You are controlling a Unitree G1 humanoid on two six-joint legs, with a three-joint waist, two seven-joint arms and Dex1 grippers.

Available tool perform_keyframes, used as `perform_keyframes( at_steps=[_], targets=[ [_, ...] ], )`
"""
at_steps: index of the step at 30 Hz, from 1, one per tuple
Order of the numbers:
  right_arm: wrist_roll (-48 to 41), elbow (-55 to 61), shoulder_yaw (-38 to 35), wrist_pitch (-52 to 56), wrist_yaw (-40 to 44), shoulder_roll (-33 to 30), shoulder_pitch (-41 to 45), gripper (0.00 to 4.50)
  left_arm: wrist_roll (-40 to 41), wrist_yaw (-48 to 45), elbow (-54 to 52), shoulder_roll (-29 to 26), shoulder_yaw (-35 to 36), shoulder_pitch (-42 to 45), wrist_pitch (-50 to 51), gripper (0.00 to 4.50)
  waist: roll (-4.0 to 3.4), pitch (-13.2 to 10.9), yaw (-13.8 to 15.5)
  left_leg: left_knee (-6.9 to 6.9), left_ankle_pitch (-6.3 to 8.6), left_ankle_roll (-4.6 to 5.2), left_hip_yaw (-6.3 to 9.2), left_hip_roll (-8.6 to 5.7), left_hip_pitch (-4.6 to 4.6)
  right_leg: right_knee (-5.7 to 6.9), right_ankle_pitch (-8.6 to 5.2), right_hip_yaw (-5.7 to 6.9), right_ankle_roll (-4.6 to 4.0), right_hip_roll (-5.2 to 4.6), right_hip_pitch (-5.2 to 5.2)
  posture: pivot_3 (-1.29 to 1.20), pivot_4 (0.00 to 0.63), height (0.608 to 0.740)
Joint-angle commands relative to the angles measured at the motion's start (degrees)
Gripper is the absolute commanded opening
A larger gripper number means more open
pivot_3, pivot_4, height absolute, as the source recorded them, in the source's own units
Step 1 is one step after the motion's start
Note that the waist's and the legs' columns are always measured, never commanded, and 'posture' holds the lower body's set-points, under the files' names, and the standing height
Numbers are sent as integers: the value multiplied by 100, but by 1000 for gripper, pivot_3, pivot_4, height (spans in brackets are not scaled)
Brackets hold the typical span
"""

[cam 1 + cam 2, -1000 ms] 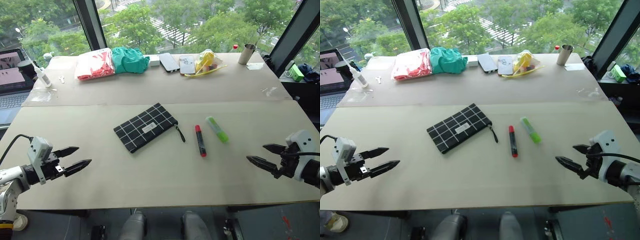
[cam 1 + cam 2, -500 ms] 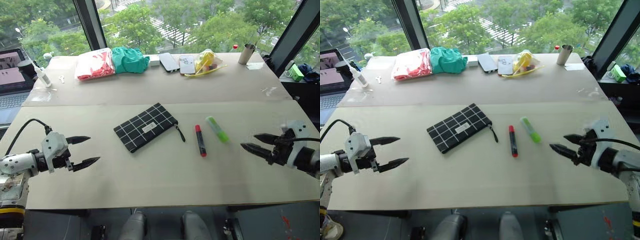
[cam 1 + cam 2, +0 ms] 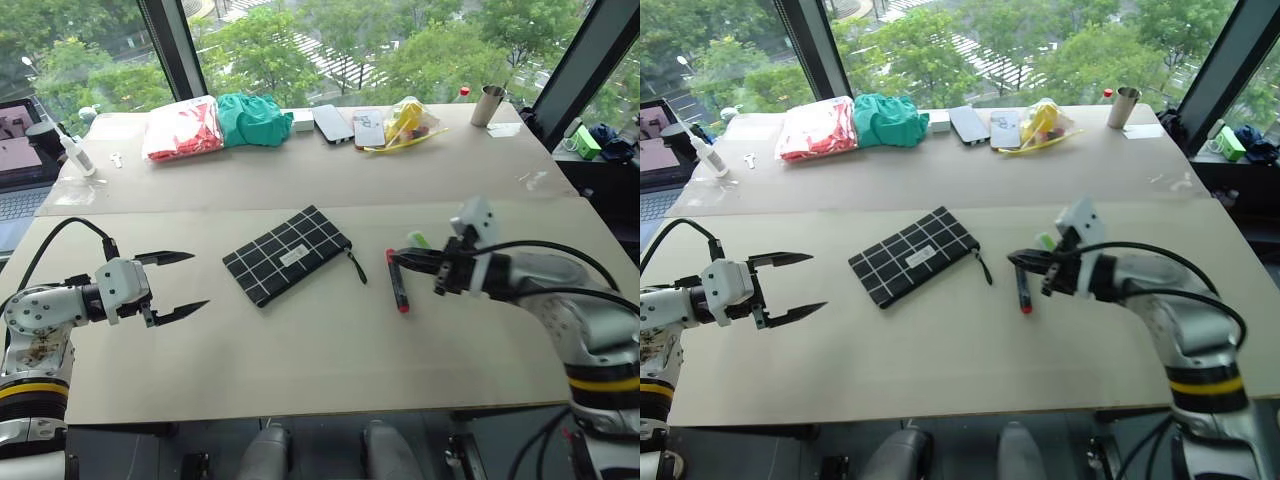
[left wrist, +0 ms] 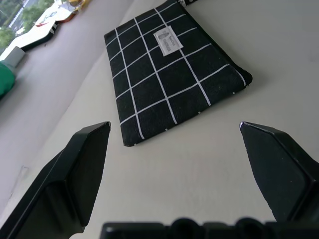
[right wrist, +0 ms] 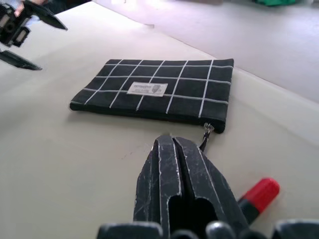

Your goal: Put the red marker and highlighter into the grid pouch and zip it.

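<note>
The grid pouch (image 3: 288,254) lies flat mid-table, black with white lines, its zipper cord (image 3: 358,266) trailing toward the red marker (image 3: 399,283). Just beyond the marker lies the lime-green highlighter (image 3: 418,240), partly hidden behind my right gripper (image 3: 392,256). That gripper is shut with nothing in it, its tips hovering over the marker's red cap (image 5: 259,194) and pointing at the pouch (image 5: 159,92). My left gripper (image 3: 197,280) stands open, left of the pouch and aimed at it (image 4: 169,69), a short gap away.
Along the far table edge lie a red packet (image 3: 185,128), green cloth (image 3: 255,118), two phones (image 3: 335,122), a yellow bag (image 3: 410,122) and a metal cup (image 3: 487,105). A laptop (image 3: 15,160) and white bottle (image 3: 70,150) sit at far left.
My right gripper swept left across the table to the marker and closed from open to shut. My left gripper rolled and edged toward the pouch, staying open.
</note>
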State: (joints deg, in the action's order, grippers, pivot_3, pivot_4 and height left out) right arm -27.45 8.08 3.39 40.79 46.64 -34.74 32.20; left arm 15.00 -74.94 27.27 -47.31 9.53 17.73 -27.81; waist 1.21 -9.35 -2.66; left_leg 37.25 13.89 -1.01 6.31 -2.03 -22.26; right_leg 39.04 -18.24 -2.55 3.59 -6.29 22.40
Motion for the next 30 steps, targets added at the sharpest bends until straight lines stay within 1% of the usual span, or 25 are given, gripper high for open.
perform_keyframes(
  at_steps=[1,3,6,10,13,15,18,21,25,30],
  targets=[
    [648,-709,491,-649,-320,622,793,68,-272,40,189,-64,-180,208,-393,4500,0,0,-17,0,-1,-2,0,1,0,6,0,2,0,0,6,0,150,740],
    [1025,-1268,747,-863,-554,1013,1197,68,-442,90,340,-91,-295,315,-583,4500,0,0,-44,0,-5,-7,0,1,-5,12,0,4,0,0,17,0,150,740],
    [1535,-1905,1153,-1123,-679,1410,1575,68,-710,169,588,-152,-459,457,-899,4500,0,0,-75,-1,-11,-18,1,0,-8,23,0,8,-1,-2,27,0,150,740],
    [2285,-2710,1687,-1614,-753,1655,1869,68,-912,346,867,-149,-580,642,-1187,4500,1,1,-117,0,-12,-21,2,-2,-15,30,1,9,0,-5,41,0,150,740],
    [2806,-3313,1930,-1890,-998,1810,2084,68,-909,469,969,-76,-633,741,-1291,4500,1,1,-144,4,-15,-25,0,-3,-35,72,1,9,0,-7,76,0,150,740],
    [3197,-3789,2087,-2062,-1301,1932,2242,68,-940,567,1000,-11,-678,795,-1344,4500,1,1,-167,6,-19,-30,1,-2,-41,96,1,10,0,-6,87,0,150,740],
    [3500,-4308,2156,-2210,-1496,2115,2417,68,-996,681,1060,42,-757,848,-1430,4500,1,1,-211,6,-25,-41,2,-2,-40,99,1,11,0,-5,89,0,150,740],
    [3705,-4588,2159,-2351,-1526,2216,2506,68,-1055,770,1147,56,-846,899,-1537,4500,1,1,-238,4,-26,-43,6,-2,-41,104,1,13,-1,-5,88,0,150,740],
    [3771,-4656,2050,-2454,-1404,2268,2526,68,-1240,926,1378,92,-990,1065,-1741,4500,1,1,-254,5,-26,-43,9,-3,-41,105,1,13,0,-6,87,0,150,740],
    [3834,-4612,1979,-2479,-1277,2214,2474,68,-1804,1319,1782,159,-1288,1322,-2157,4500,1,2,-271,6,-27,-44,11,-4,-41,107,1,15,0,-6,86,0,150,740]
  ],
)
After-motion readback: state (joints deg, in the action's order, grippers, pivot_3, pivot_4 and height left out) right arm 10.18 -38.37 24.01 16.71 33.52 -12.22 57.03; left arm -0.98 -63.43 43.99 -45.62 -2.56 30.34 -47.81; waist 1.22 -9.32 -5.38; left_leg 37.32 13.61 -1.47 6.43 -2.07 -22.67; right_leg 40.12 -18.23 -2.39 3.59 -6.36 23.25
